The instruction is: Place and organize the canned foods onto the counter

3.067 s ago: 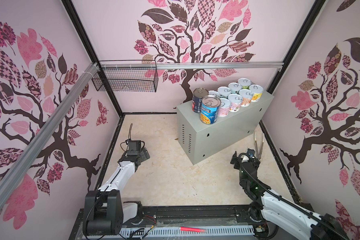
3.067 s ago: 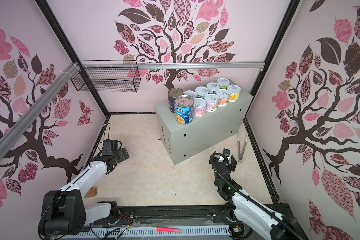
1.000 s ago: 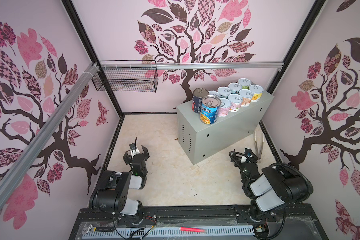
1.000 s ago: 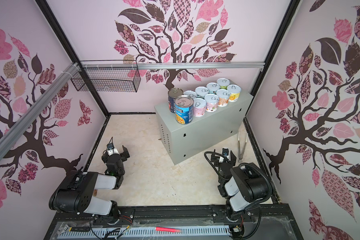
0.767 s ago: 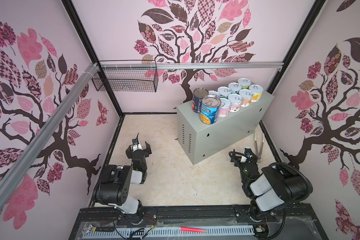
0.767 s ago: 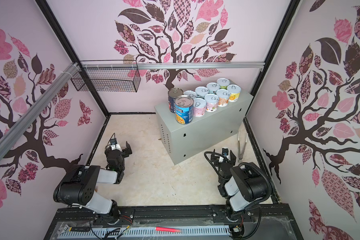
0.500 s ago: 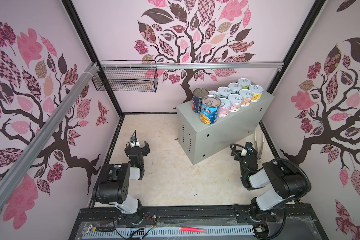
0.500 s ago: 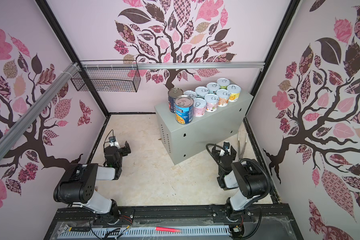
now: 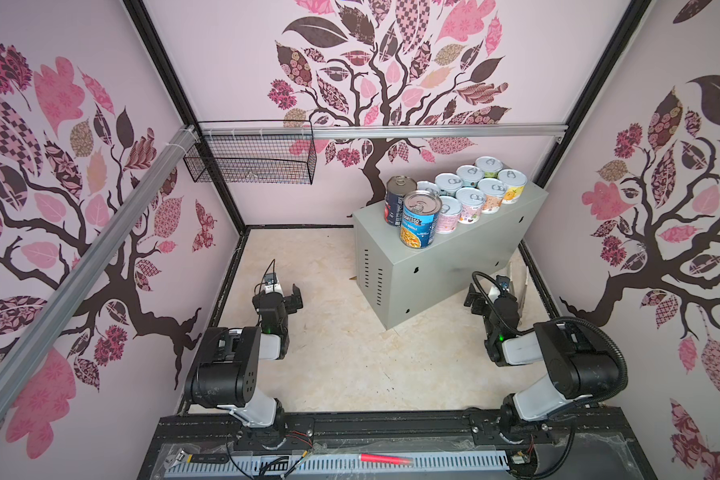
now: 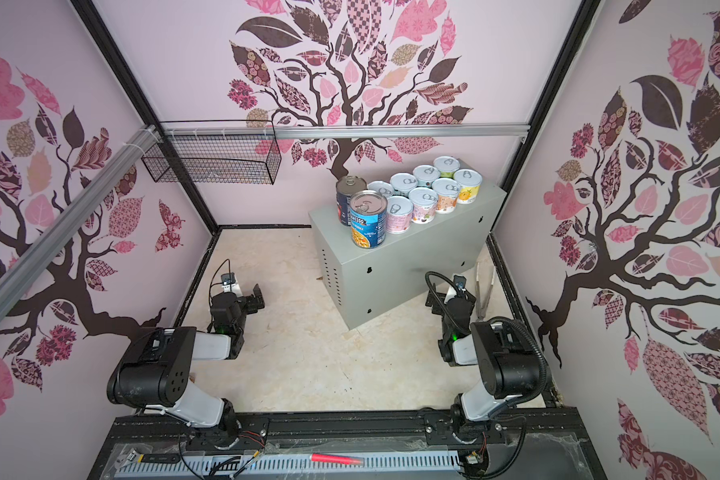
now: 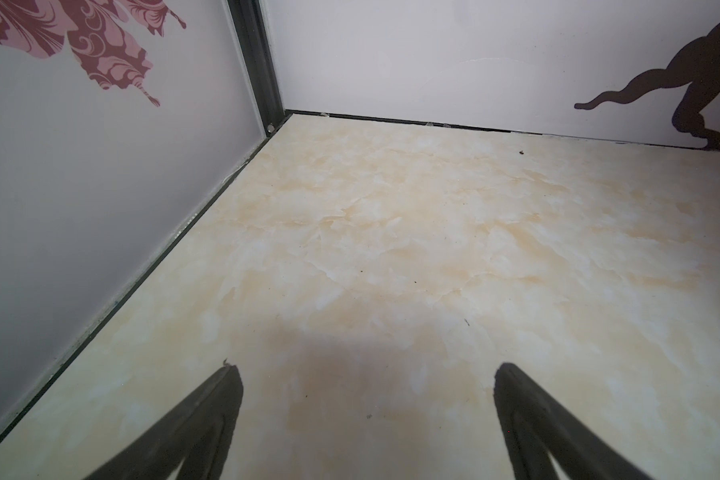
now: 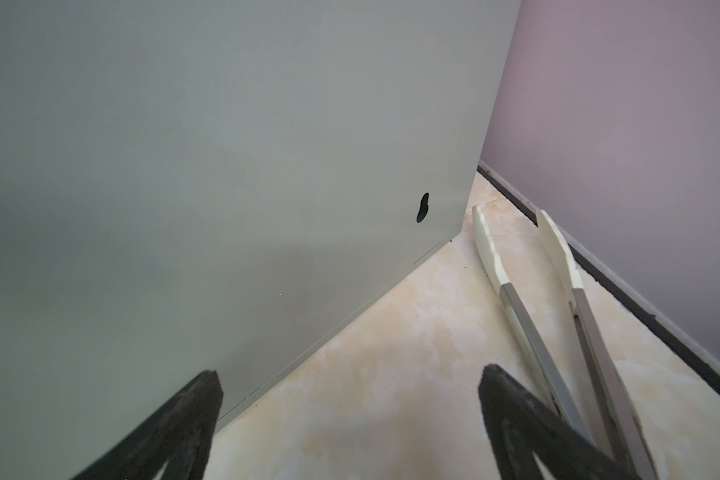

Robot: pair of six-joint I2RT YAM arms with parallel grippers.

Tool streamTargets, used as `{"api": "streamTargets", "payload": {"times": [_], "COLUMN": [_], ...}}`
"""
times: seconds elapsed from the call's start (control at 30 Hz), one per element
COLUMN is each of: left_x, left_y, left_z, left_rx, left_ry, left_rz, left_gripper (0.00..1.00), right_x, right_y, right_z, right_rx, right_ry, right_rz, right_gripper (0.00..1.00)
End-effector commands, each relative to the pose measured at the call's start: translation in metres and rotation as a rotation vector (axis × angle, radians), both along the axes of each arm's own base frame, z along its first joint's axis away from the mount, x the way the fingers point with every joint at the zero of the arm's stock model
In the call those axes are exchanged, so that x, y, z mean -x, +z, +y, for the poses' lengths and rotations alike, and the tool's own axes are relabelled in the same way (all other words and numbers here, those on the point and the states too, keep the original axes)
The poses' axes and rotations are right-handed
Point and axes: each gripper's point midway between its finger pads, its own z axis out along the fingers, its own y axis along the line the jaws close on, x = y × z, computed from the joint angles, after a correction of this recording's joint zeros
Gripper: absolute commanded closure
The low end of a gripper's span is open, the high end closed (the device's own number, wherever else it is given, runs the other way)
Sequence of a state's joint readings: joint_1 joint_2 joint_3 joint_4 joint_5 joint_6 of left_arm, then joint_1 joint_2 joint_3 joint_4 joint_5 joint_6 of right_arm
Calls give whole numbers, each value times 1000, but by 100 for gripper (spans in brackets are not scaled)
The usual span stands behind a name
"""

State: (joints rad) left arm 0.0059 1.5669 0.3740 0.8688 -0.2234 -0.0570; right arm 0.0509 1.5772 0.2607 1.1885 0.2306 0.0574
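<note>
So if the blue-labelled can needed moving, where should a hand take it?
Probably across its label, from the robot's side: the blue can stands upright at the near edge of the grey box, with the dark can behind and a short can close beside it.

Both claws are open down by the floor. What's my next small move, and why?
Probably just park both arms. All ten cans stand in rows on the counter, none is on the floor, and the left claw and right claw are open and empty. Only the tongs lie by the right claw, and they are no can.
</note>
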Motion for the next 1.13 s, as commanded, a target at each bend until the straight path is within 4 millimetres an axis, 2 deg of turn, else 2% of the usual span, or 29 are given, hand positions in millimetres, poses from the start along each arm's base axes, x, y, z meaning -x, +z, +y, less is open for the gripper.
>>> {"api": "streamTargets", "payload": {"times": [0.0,0.13,1.1], "left_x": [-2,-2,-2], "left_y": [7,7,7], "left_z": [-2,-2,-2], "left_rx": [7,6,2], "left_ry": [-4,-4,2], "left_rz": [-21,-21,-22], "left_gripper": [2,2,2], "right_x": [-3,-6,-6], "right_y": [9,7,7], "right_z": [2,14,14], "right_rx": [-17,-5,-6], "right_ry": [6,79,77], "right_rz": [-29,-13,-11], "right_gripper": [0,0,0]}}
